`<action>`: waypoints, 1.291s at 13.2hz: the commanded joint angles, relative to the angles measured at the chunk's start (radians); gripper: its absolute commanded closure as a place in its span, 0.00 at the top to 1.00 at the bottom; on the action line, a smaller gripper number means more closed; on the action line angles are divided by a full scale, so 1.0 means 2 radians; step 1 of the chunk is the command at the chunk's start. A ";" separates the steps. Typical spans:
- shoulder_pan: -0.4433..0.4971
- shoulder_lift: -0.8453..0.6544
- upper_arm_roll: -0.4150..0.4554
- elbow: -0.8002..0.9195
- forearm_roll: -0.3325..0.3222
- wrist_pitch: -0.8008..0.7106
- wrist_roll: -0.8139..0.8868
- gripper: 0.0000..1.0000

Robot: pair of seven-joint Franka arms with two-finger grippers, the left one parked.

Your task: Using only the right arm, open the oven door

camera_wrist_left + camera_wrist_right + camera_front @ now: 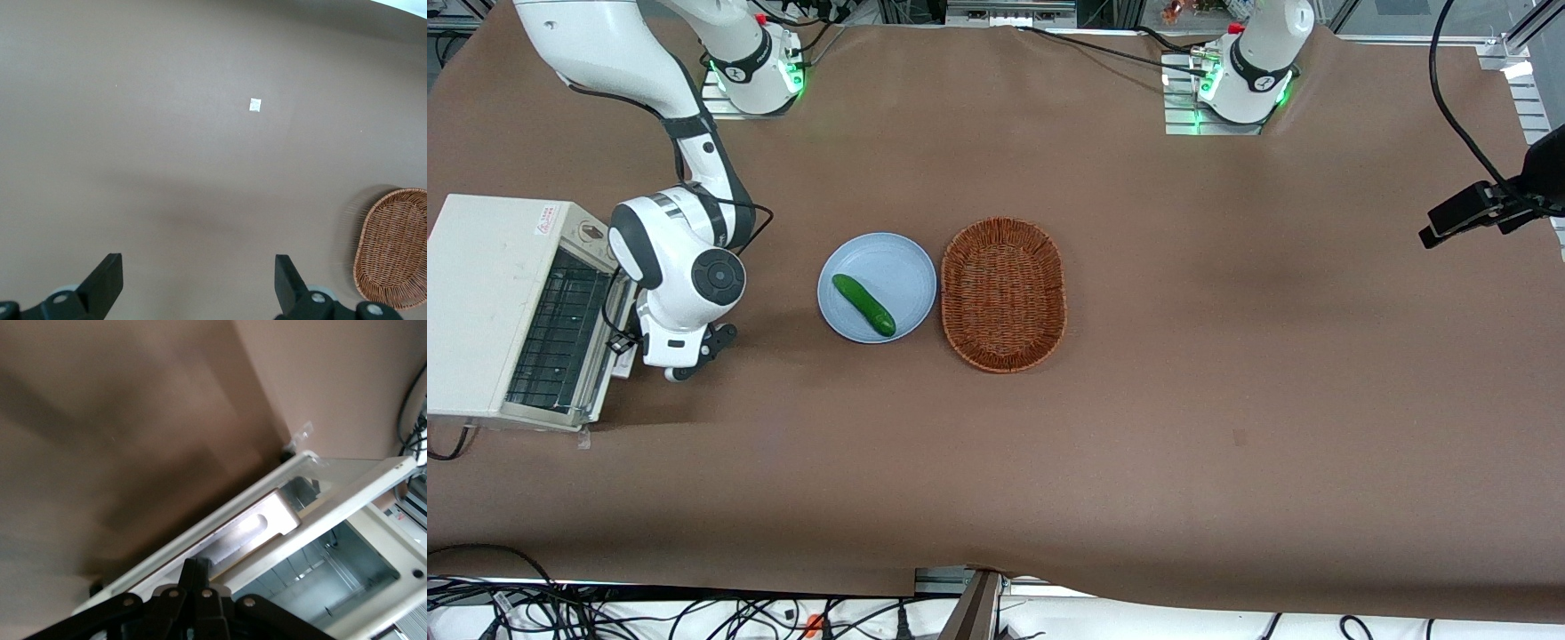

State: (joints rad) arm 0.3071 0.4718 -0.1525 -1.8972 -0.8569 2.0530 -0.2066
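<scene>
Gripper [198,577] at oven door [267,520] handle, door part-open, above brown table [1227,356]; plate [889,258], basket [1003,293] nearby.

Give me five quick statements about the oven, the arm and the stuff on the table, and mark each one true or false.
1. The oven door is partly open. True: the wire rack inside shows.
2. The cucumber lies in the wicker basket. False: it lies on the blue plate; the basket holds nothing.
3. The right arm's gripper is at the oven door's handle. True.
4. The plate and the basket sit beside each other. True.
5. The oven stands toward the parked arm's end of the table. False: it stands toward the working arm's end.
</scene>
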 commanded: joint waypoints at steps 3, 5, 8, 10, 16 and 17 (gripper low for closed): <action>-0.021 0.046 -0.009 0.011 0.031 0.017 0.009 0.00; -0.021 0.049 -0.009 0.015 0.050 0.017 0.009 0.00; -0.022 0.054 -0.009 0.019 0.082 0.017 0.009 0.00; -0.023 0.056 -0.009 0.024 0.119 0.017 0.009 0.00; -0.029 0.062 -0.010 0.033 0.220 0.016 0.009 0.00; -0.032 0.062 -0.010 0.033 0.240 0.016 0.009 0.00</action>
State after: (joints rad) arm 0.2596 0.6004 -0.1616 -1.8181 -0.4272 2.1212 -0.1922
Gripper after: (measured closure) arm 0.991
